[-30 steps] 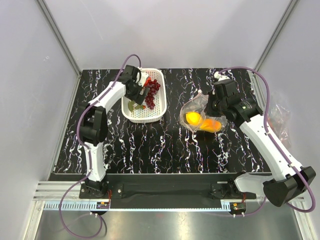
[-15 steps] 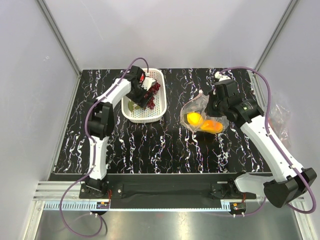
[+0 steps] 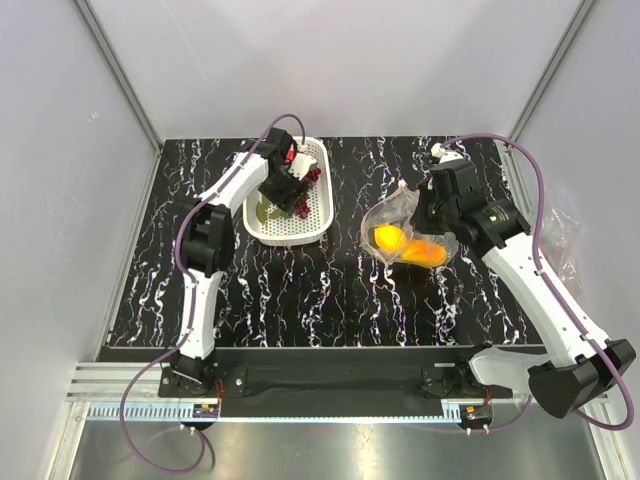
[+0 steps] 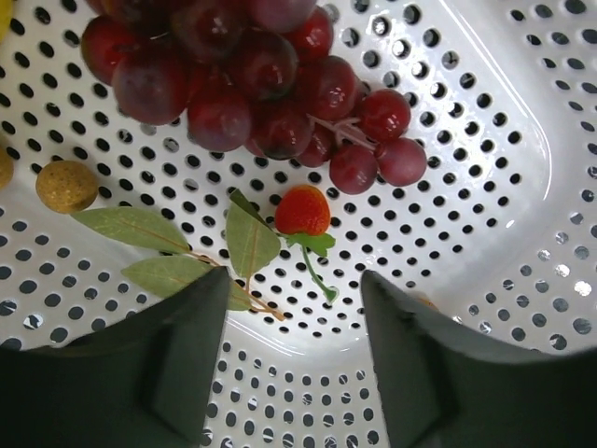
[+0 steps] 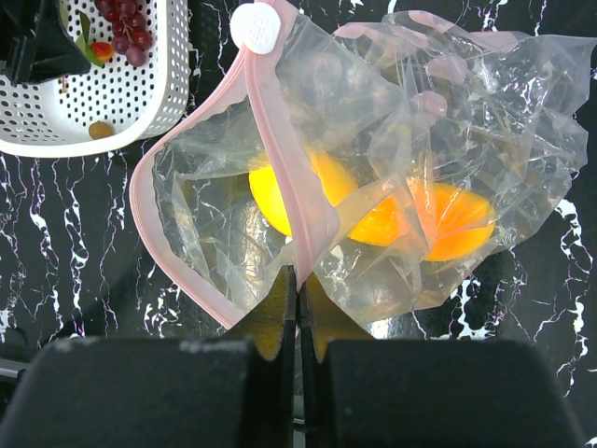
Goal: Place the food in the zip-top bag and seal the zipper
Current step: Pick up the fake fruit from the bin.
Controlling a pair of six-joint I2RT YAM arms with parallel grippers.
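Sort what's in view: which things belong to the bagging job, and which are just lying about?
Job: zip-top bag, zipper, yellow fruit and orange piece inside it, grape bunch, small strawberry, green leafy sprig, left gripper, right gripper.
Lying about: white basket holding the loose fruit, crumpled clear plastic off to the right.

place: robot lab test cell | evidence: plain grey panel walls (image 3: 330,60), aluminium frame posts (image 3: 117,75), black marbled table (image 3: 330,290)
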